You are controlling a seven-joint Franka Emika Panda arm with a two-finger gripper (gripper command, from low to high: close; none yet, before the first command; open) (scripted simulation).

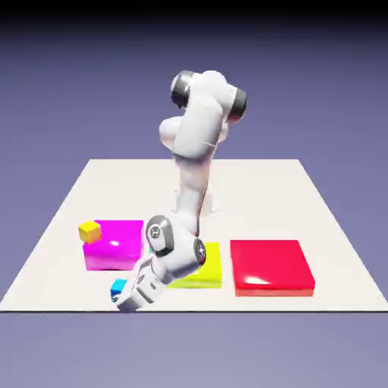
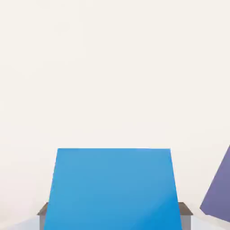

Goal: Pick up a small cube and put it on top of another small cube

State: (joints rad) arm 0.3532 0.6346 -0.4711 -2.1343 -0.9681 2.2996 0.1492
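I have the gripper point(image 2: 114, 215) clamped narrow on the tiny solid medium-blue cube point(image 2: 112, 188), low at the white table's point(image 1: 250, 204) near edge. I should lift it straight, keeping the grip square

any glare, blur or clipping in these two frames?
Exterior view: soft glare patches on the flat magenta block and flat red block; backdrop darkens toward the top; the arm looks slightly soft. Hand view: the medium-blue small cube fills the bottom, cropped by the frame, hiding most of the grey fingers; the white table is near blown-out, featureless.
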